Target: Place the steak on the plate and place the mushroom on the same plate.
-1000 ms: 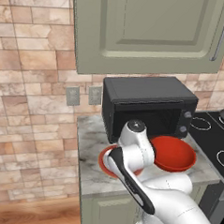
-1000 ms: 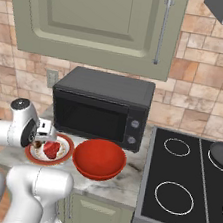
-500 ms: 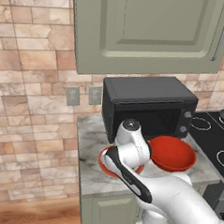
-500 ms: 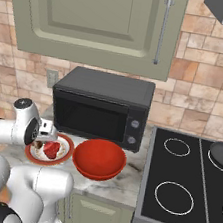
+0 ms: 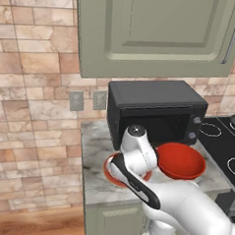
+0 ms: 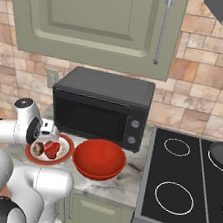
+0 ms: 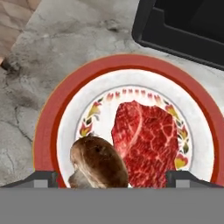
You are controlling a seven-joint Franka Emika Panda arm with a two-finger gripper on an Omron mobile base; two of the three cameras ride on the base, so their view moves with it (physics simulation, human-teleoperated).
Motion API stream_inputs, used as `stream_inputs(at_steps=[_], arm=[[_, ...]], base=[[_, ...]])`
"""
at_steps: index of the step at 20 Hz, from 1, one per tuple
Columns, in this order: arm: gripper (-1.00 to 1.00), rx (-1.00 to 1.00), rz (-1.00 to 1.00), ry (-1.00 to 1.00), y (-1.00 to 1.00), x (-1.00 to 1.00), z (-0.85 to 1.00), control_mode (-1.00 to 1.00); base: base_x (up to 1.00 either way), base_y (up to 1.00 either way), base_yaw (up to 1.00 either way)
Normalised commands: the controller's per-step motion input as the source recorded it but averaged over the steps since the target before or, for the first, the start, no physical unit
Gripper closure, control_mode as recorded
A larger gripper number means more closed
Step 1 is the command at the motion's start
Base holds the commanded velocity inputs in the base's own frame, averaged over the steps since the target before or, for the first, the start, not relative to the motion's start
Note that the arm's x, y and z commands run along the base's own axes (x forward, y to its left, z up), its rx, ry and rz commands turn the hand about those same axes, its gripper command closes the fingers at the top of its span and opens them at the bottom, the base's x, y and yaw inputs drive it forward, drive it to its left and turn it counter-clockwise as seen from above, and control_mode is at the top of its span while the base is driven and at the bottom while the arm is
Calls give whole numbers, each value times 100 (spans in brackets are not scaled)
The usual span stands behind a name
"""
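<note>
One steak (image 7: 146, 136) and one mushroom (image 7: 98, 162) lie touching on one plate (image 7: 64, 131), the steak's long axis running toward the microwave (image 6: 102, 107). The tool (image 7: 112, 178) hovers just above, jaws apart, holding nothing. The plate sits on a grey marbled counter (image 5: 97, 140) beside one red bowl (image 6: 99, 158); brick wall (image 5: 32, 94), green cabinet (image 6: 92, 17), stove (image 6: 185, 190).

The white arm rises from the near side, bends at a dark elbow joint and reaches forward and down, its wrist turned downward. The pincer (image 7: 112, 178) hangs low with its two dark fingertips (image 7: 43, 178) apparently spread wide apart, holding nothing.
</note>
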Motion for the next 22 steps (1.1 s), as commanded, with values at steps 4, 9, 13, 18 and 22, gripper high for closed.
stream_inputs(at_steps=[4, 9, 13, 18, 22], arm=[[-100, 0, 0, -15, -50, -50, 44, -100], [-100, 4, 0, -20, -35, -91, 77, -100], [-100, 21, 0, -27, -51, -91, 100, -100], [-100, 21, 0, -22, -51, -52, 99, -100], [-100, 15, 0, -17, -50, -31, 70, -100]], base=[[0, 0, 0], [0, 0, 0], [0, 0, 0], [0, 0, 0], [0, 0, 0]])
